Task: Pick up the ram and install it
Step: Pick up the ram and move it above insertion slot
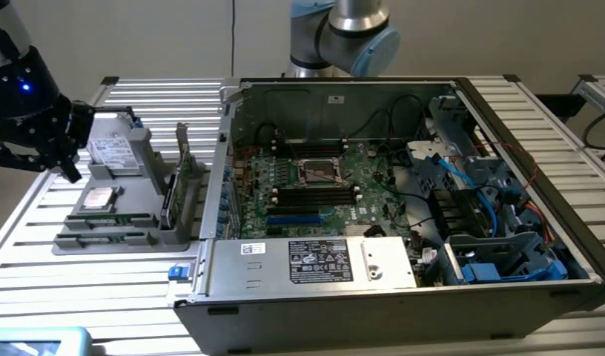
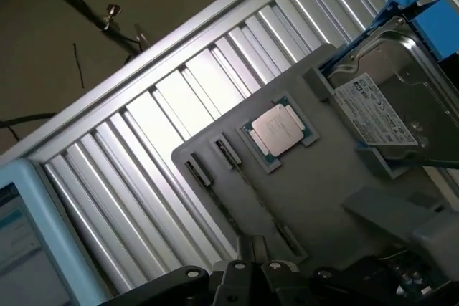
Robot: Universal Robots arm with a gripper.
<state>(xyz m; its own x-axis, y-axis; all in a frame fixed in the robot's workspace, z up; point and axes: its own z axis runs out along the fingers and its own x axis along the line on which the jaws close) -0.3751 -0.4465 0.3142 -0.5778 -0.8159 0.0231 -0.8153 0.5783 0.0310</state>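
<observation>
Now the ram (image 1: 110,219) is lying at the front of the gray tray (image 1: 170,236), with a second stick (image 1: 101,239) just beside it, making two. One processor chip (image 1: 98,197) and one hard drive (image 1: 110,152) are sharing that tray. The gripper (image 1: 69,167), fingers pressed together, is hovering above it. Everything is resting on a slatted metal table (image 1: 85,289) beside one open computer case (image 1: 382,315), with a pale wall (image 1: 184,37) standing behind.

Exterior view: looks down from high on the whole table (image 1: 85,289) and open computer case (image 1: 382,311). Wrist view: looks close and tilted on the gray tray (image 2: 323,191), common to both.
</observation>
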